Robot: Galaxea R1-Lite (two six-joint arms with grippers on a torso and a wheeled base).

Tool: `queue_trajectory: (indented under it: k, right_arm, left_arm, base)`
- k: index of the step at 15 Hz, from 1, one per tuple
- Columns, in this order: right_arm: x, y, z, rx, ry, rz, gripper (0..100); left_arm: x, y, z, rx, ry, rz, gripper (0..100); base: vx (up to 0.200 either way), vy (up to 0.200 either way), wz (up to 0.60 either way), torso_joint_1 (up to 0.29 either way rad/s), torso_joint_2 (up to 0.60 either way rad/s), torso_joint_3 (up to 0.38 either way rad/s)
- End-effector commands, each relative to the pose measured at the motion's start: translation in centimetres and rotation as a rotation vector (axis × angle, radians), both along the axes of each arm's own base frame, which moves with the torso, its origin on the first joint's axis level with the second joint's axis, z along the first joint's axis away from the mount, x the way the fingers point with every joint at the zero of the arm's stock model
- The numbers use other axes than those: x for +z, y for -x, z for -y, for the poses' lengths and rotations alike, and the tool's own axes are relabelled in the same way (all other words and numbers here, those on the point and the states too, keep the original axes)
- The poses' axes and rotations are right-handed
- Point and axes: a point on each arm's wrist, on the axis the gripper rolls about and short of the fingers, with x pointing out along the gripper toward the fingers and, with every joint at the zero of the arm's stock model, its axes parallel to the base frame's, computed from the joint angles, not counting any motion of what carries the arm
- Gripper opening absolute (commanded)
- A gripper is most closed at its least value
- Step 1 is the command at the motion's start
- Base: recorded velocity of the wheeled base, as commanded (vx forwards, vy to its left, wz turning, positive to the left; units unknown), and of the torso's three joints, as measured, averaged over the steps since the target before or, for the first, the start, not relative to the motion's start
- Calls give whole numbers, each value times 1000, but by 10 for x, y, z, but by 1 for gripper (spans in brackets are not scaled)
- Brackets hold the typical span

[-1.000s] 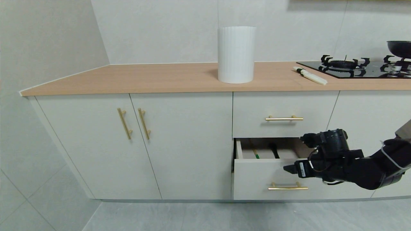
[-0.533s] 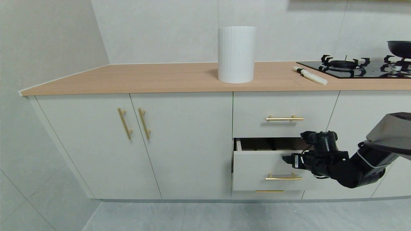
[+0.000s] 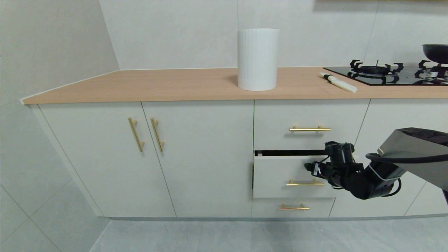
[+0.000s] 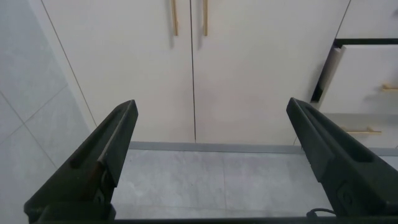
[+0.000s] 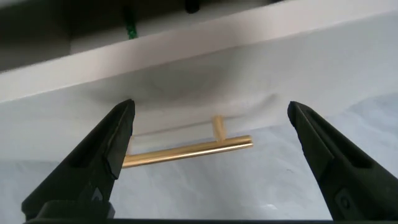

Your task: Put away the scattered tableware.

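The middle drawer of the cabinet stands out only a little, with a dark slit along its top. My right gripper is at the drawer's front, just above its gold handle. In the right wrist view the gripper is open, its fingers spread either side of the handle, and a green-tipped utensil shows in the slit. A white-handled knife lies on the wooden counter near the stove. My left gripper hangs open and holds nothing, facing the cabinet doors low over the floor.
A tall white ribbed canister stands on the counter. A gas hob with a black pan is at the far right. Shut drawers sit above and below the middle one, and double doors are to the left.
The middle drawer has slid from about half open to almost shut, with my right gripper moving in against its front. The bottom drawer's handle has come into sight.
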Motion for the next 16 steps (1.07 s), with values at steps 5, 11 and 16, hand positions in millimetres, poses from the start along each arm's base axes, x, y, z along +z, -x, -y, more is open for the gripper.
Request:
queue_trajectory:
  k: [5, 11, 16]
  right_arm:
    - [-13, -21, 6, -64, -25, 25, 100]
    - [-12, -38, 13, -132, -44, 75, 100]
    - [-14, -45, 16, -160, -35, 91, 100]
  left_arm:
    - [0, 0, 0, 1, 0, 0, 100]
    - [0, 0, 0, 1, 0, 0, 100]
    - [0, 0, 0, 1, 0, -2, 100]
  base:
    - [0, 0, 0, 0, 0, 0]
    - [0, 0, 0, 0, 0, 0]
    - [0, 0, 0, 0, 0, 0]
